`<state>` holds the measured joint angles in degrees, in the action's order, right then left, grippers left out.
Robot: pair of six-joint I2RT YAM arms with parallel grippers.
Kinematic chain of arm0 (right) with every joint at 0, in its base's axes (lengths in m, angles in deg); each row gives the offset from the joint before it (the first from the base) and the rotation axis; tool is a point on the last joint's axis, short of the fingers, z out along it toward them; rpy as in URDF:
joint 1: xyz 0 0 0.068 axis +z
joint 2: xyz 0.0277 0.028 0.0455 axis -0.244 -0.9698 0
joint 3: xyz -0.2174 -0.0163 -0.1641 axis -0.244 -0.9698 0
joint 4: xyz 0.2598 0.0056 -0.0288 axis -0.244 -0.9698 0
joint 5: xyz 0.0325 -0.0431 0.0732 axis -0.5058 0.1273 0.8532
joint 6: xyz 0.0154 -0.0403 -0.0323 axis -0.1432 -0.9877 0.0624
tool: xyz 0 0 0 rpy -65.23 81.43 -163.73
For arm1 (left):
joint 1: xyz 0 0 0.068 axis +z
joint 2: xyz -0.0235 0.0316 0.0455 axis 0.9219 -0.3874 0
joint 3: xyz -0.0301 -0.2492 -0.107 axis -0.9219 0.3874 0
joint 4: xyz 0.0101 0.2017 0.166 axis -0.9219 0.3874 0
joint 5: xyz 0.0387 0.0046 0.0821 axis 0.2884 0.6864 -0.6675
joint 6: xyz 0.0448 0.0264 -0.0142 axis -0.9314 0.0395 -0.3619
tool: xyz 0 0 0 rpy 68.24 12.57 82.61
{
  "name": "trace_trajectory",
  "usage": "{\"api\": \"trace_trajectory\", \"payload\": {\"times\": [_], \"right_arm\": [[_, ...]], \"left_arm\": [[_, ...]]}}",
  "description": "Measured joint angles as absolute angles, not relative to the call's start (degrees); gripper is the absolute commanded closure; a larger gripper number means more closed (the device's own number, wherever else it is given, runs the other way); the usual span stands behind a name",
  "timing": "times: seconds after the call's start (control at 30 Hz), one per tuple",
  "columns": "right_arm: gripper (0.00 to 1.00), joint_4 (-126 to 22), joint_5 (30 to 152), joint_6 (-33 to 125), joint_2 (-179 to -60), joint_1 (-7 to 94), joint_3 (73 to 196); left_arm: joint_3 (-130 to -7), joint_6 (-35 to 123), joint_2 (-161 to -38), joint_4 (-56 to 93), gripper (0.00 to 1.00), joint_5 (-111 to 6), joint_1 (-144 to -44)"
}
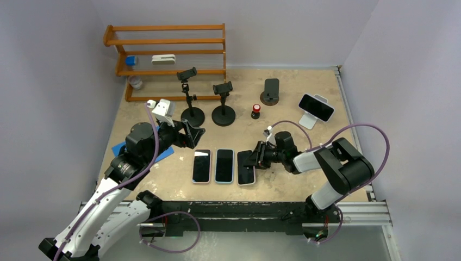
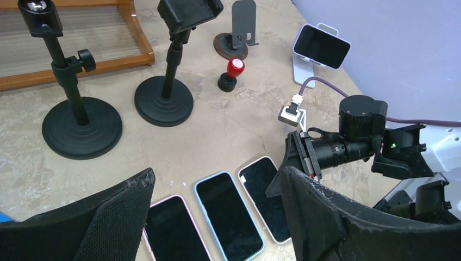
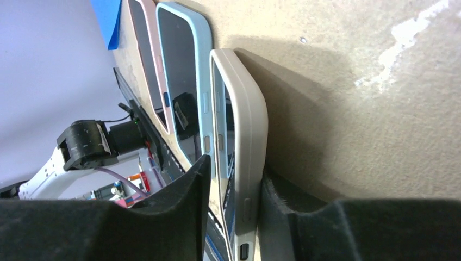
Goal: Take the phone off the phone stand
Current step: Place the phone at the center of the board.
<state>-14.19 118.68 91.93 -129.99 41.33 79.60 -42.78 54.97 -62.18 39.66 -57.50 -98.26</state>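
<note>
Close to the near edge of the bench, about midway along it, the white-cased phone lay screen up as the rightmost of three phones in a row. Its neighbours were a blue-cased phone and then a pink-cased phone. All three screens were dark. The right gripper reached in low from the right, its fingers set narrowly either side of the white case's long right side. The right wrist view showed the case edge and its side buttons between the two pads, but I could not tell whether they pressed on it.

The left gripper hung above the bench just left of the row, its fingers spread wide and holding nothing. Its wrist view showed the right arm's camera and cable.

Toward the right edge, a second phone sat tilted on a white stand. Further along the far side were a flat black stand, a small red-topped knob and two black pole stands with round bases. A wooden rack filled the far left corner. A blue sheet lay by the left edge, partly under the left arm.
</note>
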Motion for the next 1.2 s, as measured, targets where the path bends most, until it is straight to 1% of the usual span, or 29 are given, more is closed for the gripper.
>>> {"api": "trace_trajectory", "payload": {"times": [0.17, 0.33, 0.73, 1.2], "right_arm": [[0.53, -13.4, 117.96, 91.71, -129.75, 41.33, 80.01], [0.51, -13.47, 116.03, 91.51, -128.73, 41.3, 80.01], [0.51, -15.61, 108.38, 91.01, -122.65, 40.3, 77.41], [0.51, -18.67, 104.43, 91.01, -116.42, 39.95, 74.4]], "left_arm": [[-42.78, 54.97, -62.12, 39.66, 0.18, -57.5, -98.26], [-42.8, 54.97, -62.14, 39.66, 0.18, -57.5, -98.26], [-42.78, 54.99, -62.12, 39.66, 0.18, -57.5, -98.26], [-42.78, 55.1, -61.92, 39.66, 0.18, -57.48, -98.26]]}}
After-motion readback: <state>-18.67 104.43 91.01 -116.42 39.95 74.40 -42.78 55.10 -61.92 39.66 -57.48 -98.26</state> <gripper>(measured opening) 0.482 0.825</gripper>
